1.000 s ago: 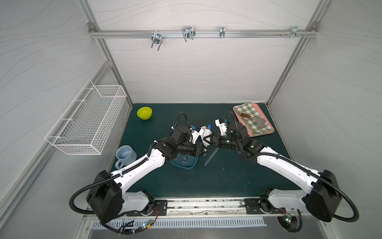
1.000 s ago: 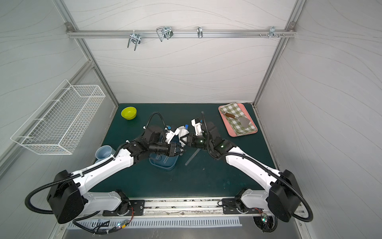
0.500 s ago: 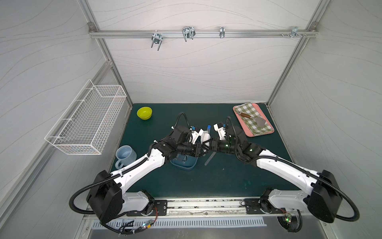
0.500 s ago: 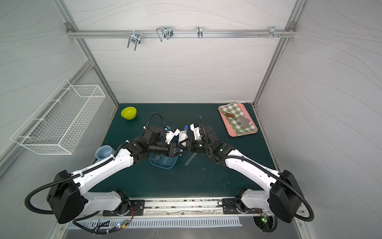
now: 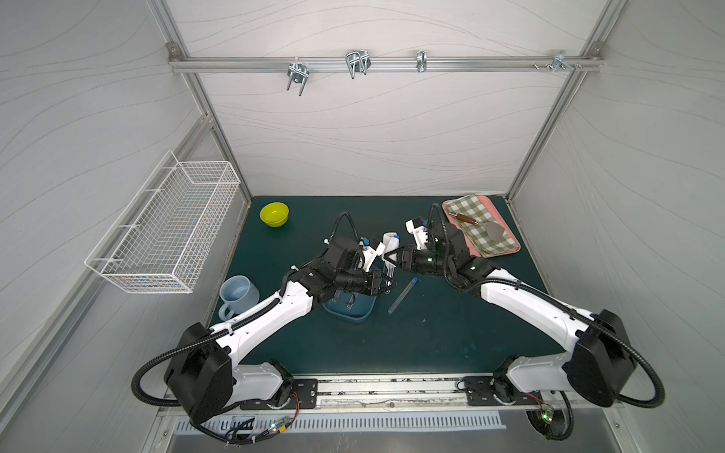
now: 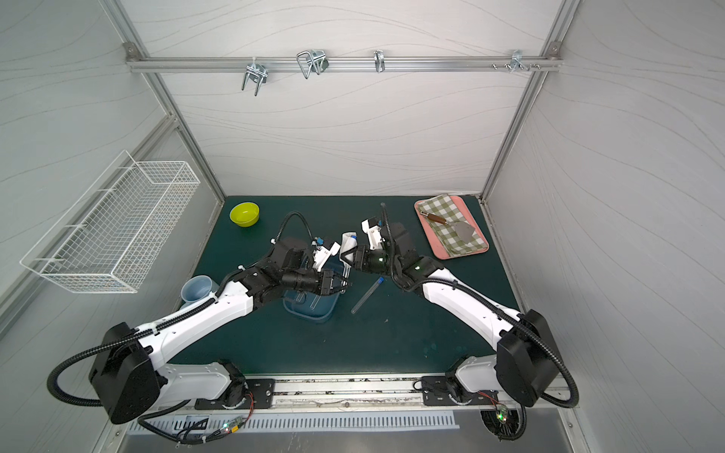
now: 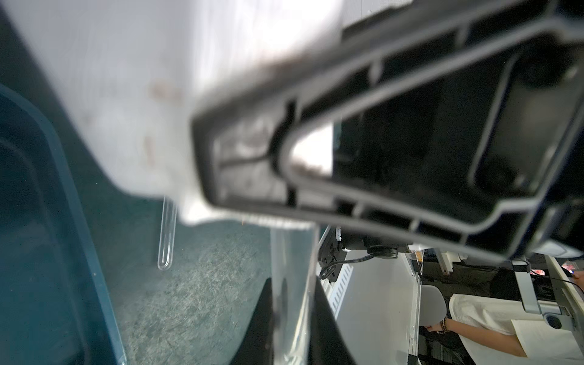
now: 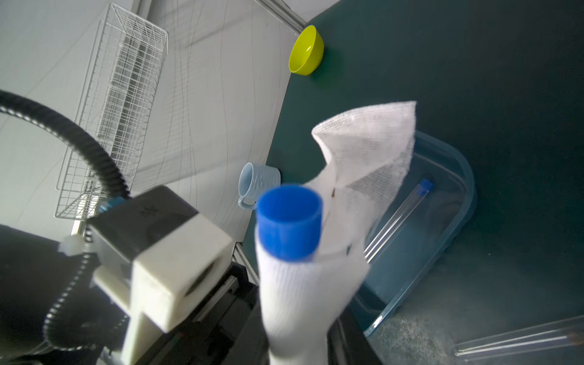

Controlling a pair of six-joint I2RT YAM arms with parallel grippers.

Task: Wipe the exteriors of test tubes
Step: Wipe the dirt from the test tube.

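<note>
The test tube (image 7: 292, 271) being wiped is up in the air over the middle of the green mat (image 5: 431, 337), close to the blue tray (image 5: 365, 317). The left gripper (image 5: 386, 283) is shut tight on the tube's bottom end and holds it nearly upright. The right gripper (image 5: 389, 259) is squeezed shut on the white cloth (image 8: 363, 151). The cloth is wrapped round the tube higher up. Only the tube's blue cap (image 8: 289, 221) pokes out of the top of the cloth.

Here is what changed. A second ago the right gripper was already in the middle, close to the left gripper. Now it has moved up the tube towards the cap, and the cloth came with it. The left gripper and the tube have hardly moved. Both grips are as tight as they were.

So I think the cloth is rubbing on the glass, and this tube is in the middle of its wipe. I cannot tell how much of the glass is clean yet.

A second test tube (image 5: 403, 294) lies flat on the mat, just beside the tray, on the right arm's side. At least one more tube (image 8: 399, 218) lies inside the tray. I cannot tell which of these have been wiped, but I think there is still work left after this one.
</note>
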